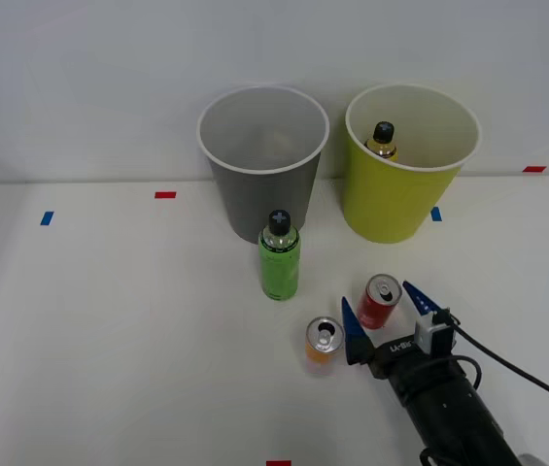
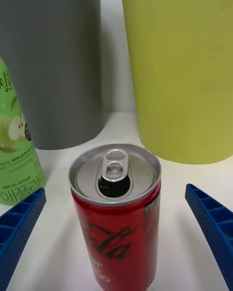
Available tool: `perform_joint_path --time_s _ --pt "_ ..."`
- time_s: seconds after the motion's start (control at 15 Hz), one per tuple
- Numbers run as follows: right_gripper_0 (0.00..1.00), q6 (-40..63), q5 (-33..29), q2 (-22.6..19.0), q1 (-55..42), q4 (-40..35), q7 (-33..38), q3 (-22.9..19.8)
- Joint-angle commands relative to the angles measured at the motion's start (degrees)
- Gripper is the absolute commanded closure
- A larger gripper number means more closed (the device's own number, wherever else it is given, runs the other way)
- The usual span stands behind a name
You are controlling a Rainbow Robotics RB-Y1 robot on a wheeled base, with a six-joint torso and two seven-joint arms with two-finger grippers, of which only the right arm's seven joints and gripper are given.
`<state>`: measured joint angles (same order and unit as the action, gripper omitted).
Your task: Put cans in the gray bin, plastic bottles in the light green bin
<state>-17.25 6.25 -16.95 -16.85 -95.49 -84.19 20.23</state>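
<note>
Red can (image 1: pixel 380 301) stood upright on the white table (image 1: pixel 109 340), long axis vertical, silver pull-tab top facing up, opening already punched. Wrist view: red can (image 2: pixel 115 213) sat between the two blue ribbed fingers (image 2: pixel 19 228), gaps on both sides, no contact.

Right gripper (image 1: pixel 386 313) was spread wide, straddling the red can, holding nothing.

Orange can (image 1: pixel 323 341) also upright, tab up, just beside the gripper's left finger, outside the jaws.

Green bottle (image 1: pixel 280 257) upright, black cap up, in front of the gray bin (image 1: pixel 262 160), near both cans but apart from them. Its label edge showed in the wrist view (image 2: pixel 14 140).

Amber bottle (image 1: pixel 382 139) was inside the light green bin (image 1: pixel 410 165), cap up, leaning toward the bin's left wall.

Bins stood side by side at the far edge of the table, close, whether they touched I couldn't tell. Gray bin interior looked pale.

Table: plain white, small red tape marks (image 1: pixel 165 195) and blue tape marks (image 1: pixel 47 218) scattered on it. Plain pale wall (image 1: pixel 80 78) behind.
</note>
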Motion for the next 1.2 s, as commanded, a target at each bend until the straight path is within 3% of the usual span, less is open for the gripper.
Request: perform_joint_path --time_s 0.07,0.4,0.47,0.53,0.67,0.73,0.87,1.2 --pt "0.0 -0.16 0.6 1.31 2.53 2.59 -0.09 0.42" --pt "0.0 -0.16 0.86 1.31 4.11 3.3 -0.53 0.42" --pt "0.14 -0.16 0.86 1.04 4.2 3.3 -0.62 0.51" --pt "0.42 -0.16 0.86 0.87 4.28 3.3 -0.97 0.6" --pt "0.76 -0.33 0.86 0.25 4.28 3.3 -1.24 0.68" --pt "0.85 -0.6 0.86 -0.19 4.28 3.3 -1.24 0.68" --pt "0.97 -0.95 0.86 -0.8 4.2 3.3 -1.24 0.68" --pt "1.0 -2.71 1.13 -0.72 3.49 3.3 -0.97 0.68"
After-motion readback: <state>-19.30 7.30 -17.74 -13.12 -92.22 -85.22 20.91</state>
